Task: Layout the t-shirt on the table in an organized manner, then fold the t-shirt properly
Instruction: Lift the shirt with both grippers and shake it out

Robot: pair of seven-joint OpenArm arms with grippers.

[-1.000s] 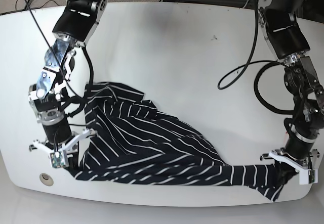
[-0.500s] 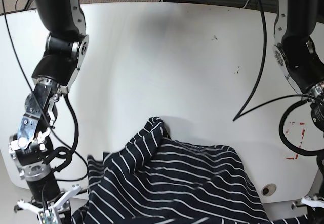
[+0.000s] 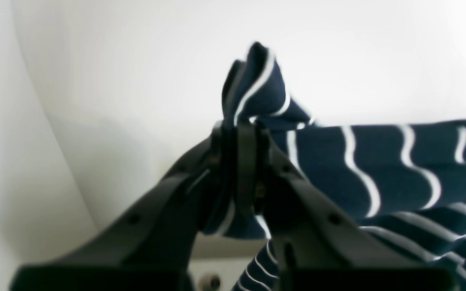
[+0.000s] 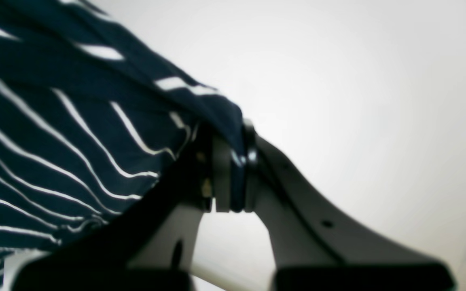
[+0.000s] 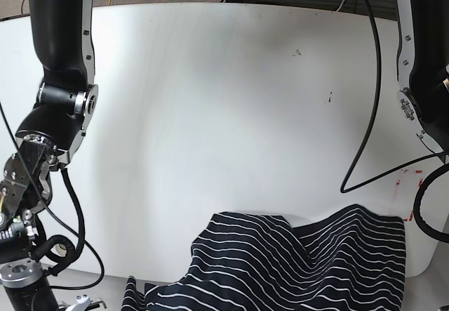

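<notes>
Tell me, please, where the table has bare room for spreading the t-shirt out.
The table is bare across its far and middle stretch, from the left arm's side to the red-and-white sticker. The near edge is crowded: the t-shirt hangs bunched there, pinched by the left gripper and right gripper.

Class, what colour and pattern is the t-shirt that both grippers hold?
The t-shirt is dark navy-black with thin white stripes, shown best in the base view.
</notes>
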